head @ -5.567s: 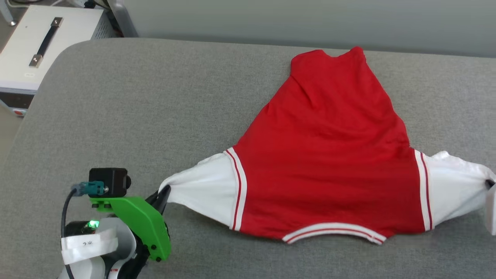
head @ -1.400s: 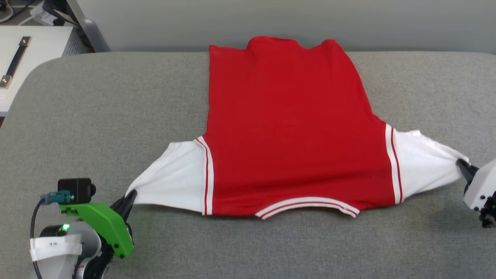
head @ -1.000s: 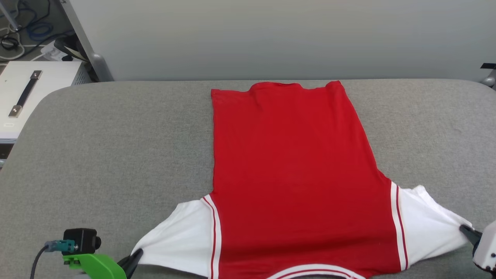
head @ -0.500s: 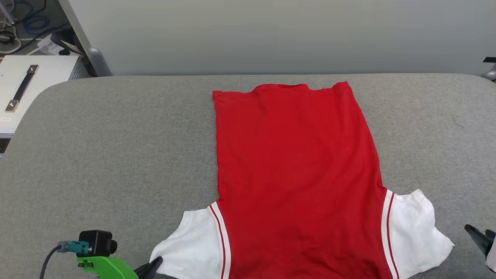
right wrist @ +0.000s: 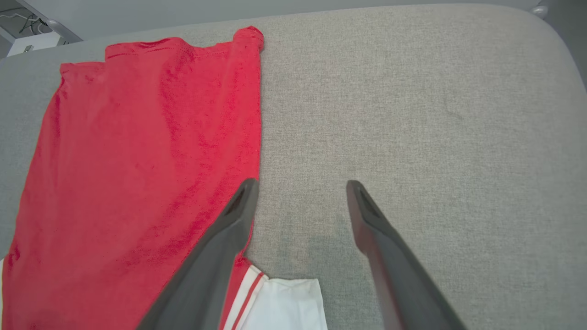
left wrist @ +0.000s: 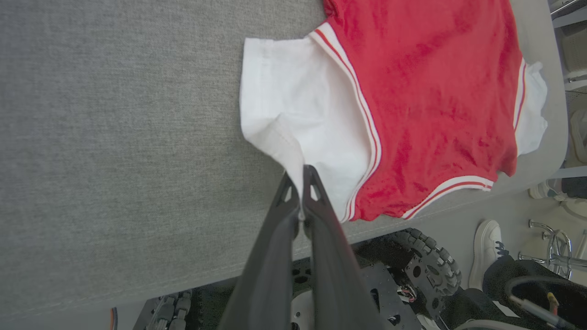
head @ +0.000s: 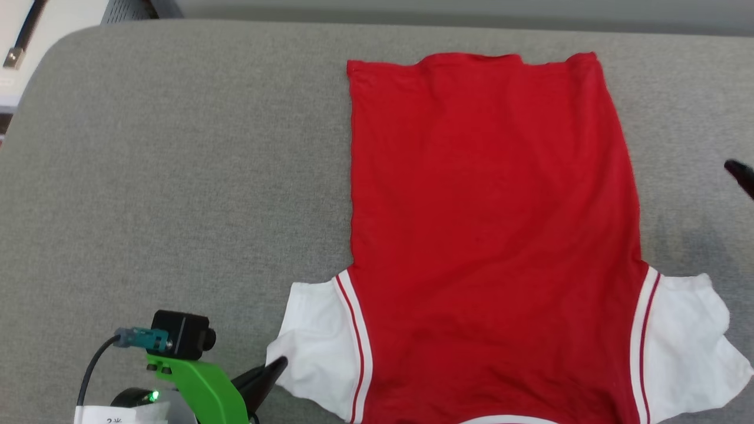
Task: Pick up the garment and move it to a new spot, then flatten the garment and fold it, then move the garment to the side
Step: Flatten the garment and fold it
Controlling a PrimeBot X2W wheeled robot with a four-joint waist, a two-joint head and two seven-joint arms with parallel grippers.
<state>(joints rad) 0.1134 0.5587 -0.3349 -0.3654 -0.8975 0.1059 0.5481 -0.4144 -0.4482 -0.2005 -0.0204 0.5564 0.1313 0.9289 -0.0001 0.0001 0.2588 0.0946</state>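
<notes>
Pinching garment (head: 495, 206) sleeve, left fingers (left wrist: 282, 224) hide corner.

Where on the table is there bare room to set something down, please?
The widest bare stretch of the grey table lies left of the garment, beyond the left gripper. A narrower strip runs right of the garment, under the open right gripper. Crowded at the near edge: both sleeves.

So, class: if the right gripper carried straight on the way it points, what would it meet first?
Most likely the bare grey table, just beside the jersey; the open right gripper points there, though depth is unclear.
</notes>
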